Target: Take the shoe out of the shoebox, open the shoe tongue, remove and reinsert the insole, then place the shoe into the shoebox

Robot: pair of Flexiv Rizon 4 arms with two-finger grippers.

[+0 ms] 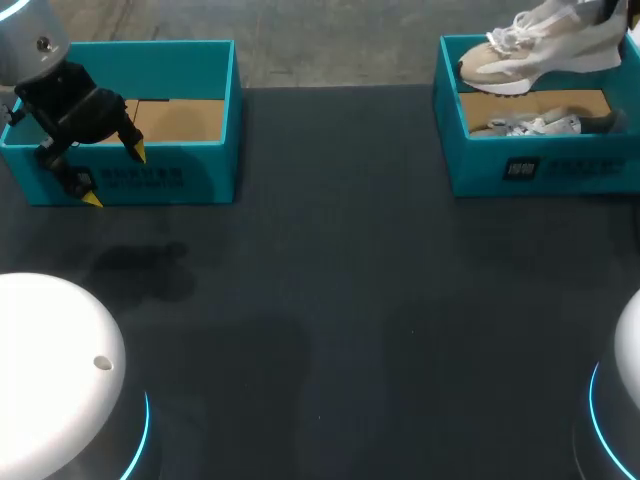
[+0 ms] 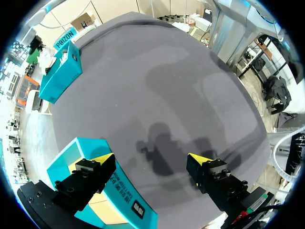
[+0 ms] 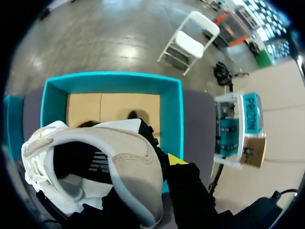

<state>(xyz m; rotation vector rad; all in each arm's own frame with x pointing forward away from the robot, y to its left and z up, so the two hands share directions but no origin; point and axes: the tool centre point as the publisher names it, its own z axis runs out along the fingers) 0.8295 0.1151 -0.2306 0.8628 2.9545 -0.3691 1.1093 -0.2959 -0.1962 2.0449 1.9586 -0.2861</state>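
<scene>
A beige and white shoe hangs tilted above the right teal shoebox. In the right wrist view my right gripper is shut on the heel rim of this shoe; one yellow fingertip shows outside the rim and the other is hidden inside. The box's cardboard floor lies below. A second shoe lies inside the box. My left gripper stands open and empty over the front wall of the left teal box.
The left teal box holds only its cardboard floor. Dark table surface spreads between and in front of the two boxes. The white arm bases sit at the near corners.
</scene>
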